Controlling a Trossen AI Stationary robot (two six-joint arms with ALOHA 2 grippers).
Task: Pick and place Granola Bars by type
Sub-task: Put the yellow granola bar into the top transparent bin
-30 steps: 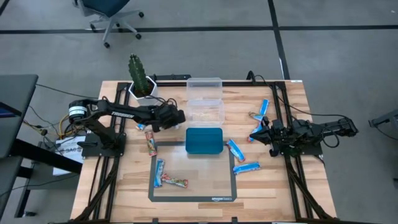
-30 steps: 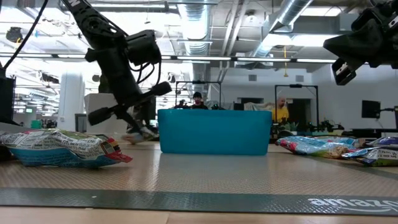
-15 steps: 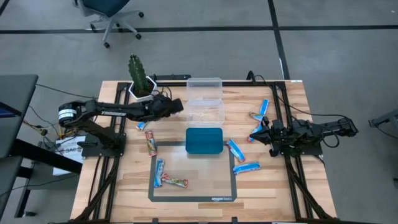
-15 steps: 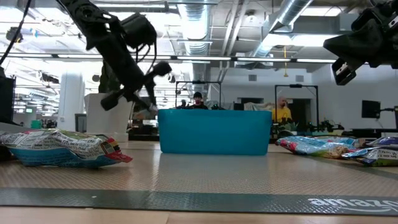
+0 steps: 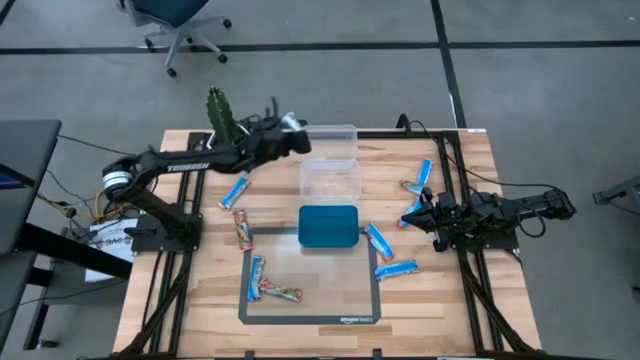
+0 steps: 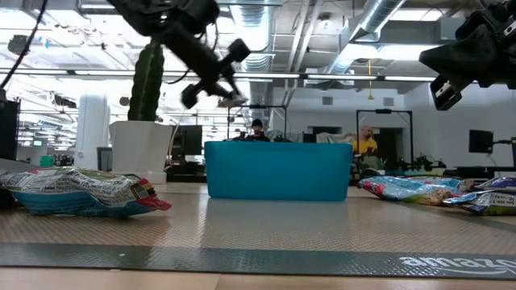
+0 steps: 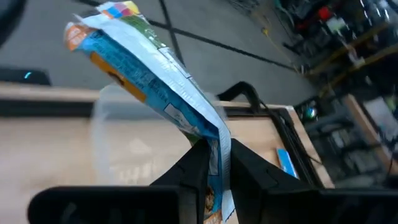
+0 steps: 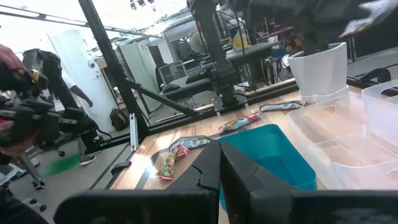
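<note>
A blue granola bar [image 7: 146, 74] is seen pinched by one end between the closed jaws of the left gripper [image 7: 214, 163], w/ most of the wrapper standing free beyond the fingertips. From above, that gripper [image 5: 290, 128] is held in the air at the far-left corner of the clear plastic box [image 5: 330, 160], beside the potted cactus [image 5: 222, 122]. The right gripper [image 5: 428, 216] is parked well up in the air at the bench's right side, jaws together on nothing.

Other bars are left scattered: two on the mat [image 5: 310, 285] in front of the teal tray [image 5: 328, 226], one of them multicoloured [image 5: 283, 293]; a blue one [image 5: 236, 190] and a multicoloured one [image 5: 243, 231] at left; several blue ones at right, e.g. [image 5: 379, 241].

Risk, as judged: the hold is on the crimped end only, so the slick wrapper could be slipped or swung loose during transit, and dropped short of the box or onto its rim. A wrong-bin drop is also possible if type is misjudged.

The grip detail is given only by the left wrist view; overhead it is reduced to a pale blur. The low view shows the gripper's [image 6: 211, 71] height above the tray rim [image 6: 278, 145], which the overhead cannot, but hides the box.
</note>
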